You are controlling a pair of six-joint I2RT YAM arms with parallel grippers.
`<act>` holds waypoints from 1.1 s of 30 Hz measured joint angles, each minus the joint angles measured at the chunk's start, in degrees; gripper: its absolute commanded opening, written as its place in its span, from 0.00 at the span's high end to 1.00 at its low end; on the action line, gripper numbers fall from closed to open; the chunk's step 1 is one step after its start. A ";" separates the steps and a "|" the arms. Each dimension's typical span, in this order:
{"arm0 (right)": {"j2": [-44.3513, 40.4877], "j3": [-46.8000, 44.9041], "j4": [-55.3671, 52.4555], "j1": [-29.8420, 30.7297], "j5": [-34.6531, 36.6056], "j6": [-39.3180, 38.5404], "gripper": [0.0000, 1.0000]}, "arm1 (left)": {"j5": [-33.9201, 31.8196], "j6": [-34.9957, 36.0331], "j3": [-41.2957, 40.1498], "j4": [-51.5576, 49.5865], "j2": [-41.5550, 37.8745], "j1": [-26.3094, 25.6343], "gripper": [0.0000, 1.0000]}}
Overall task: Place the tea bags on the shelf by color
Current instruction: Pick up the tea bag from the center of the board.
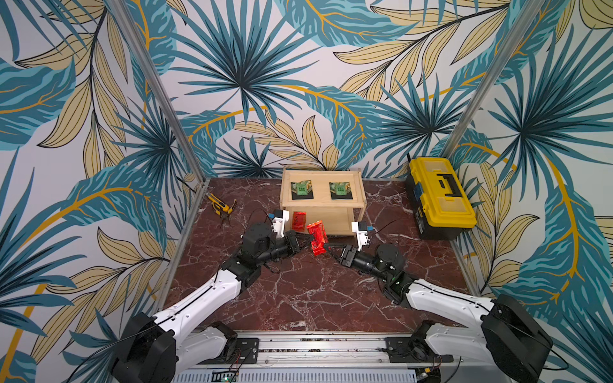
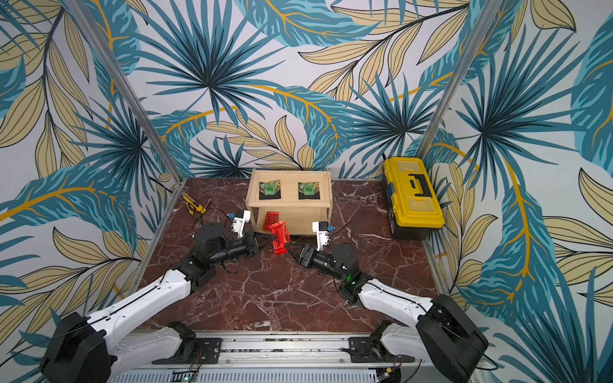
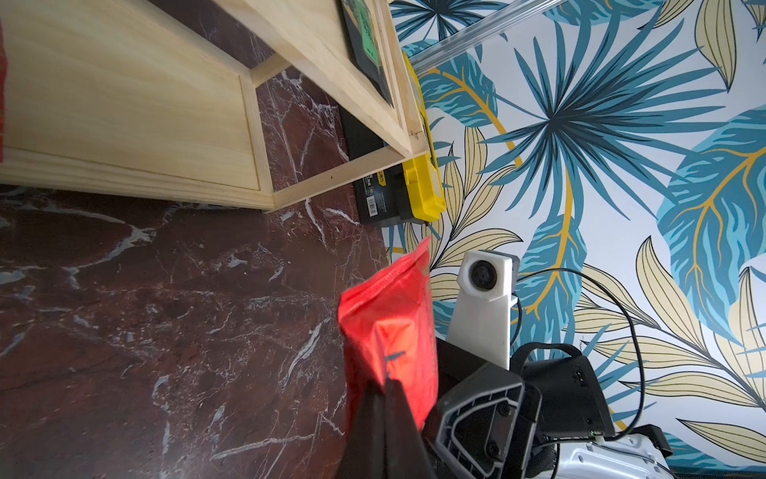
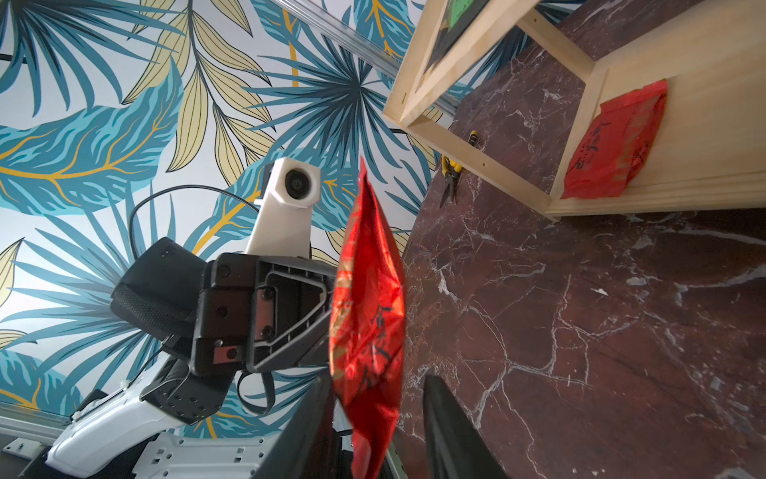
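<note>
Your left claw [image 1: 306, 239] is clamped on the last red tea bag [image 1: 317, 238], pinching it by one edge so the packet stands upright in the air just in front of the shelf [image 1: 322, 202]; your right claw [image 1: 326, 248] sits on the packet's other side with its fingers apart, and in the right wrist view the bag hangs between those two dark fingers with a gap showing on at least one side, so you should judge it as straddling the bag rather than gripping it; this looks like a handover between the arms that is not yet finished

Moving outward, the second red tea bag [image 1: 298, 221] lies flat on the shelf's lower tier, toward its left end; on the rimmed top tray the two green-and-gold tea bags, one [image 1: 302, 190] and the other [image 1: 340, 190], lie side by side and well apart; so three of the four are placed by colour, and what is left for you is to set the held packet on the lower tier beside its red twin

The held bag is narrow shiny red foil with dark markings, creased and slightly puffed, catching bright glints; it should crumple easily under a hard squeeze

Further off on the surface [image 1: 298, 298], a yellow toolbox [image 1: 439, 195] and yellow-handled pliers [image 1: 221, 207] stand clear of the work
</note>
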 measured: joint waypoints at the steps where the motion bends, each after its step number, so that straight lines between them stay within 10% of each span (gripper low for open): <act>1: 0.11 0.00 0.20 0.00 -0.11 0.11 0.65 | 0.00 -0.02 0.00 0.00 0.00 0.00 1.00; 14: 0.15 0.11 0.90 0.00 -0.11 0.35 0.82 | 0.02 -0.02 0.00 0.22 0.37 0.00 0.97; 27: -1.31 0.15 -2.91 -0.02 1.22 -1.01 1.00 | 0.02 0.94 0.00 -0.07 0.37 0.00 0.65; 33: -3.13 0.15 -6.78 -0.02 3.41 -3.15 1.00 | -1.11 4.00 0.02 -3.96 -0.55 0.00 0.31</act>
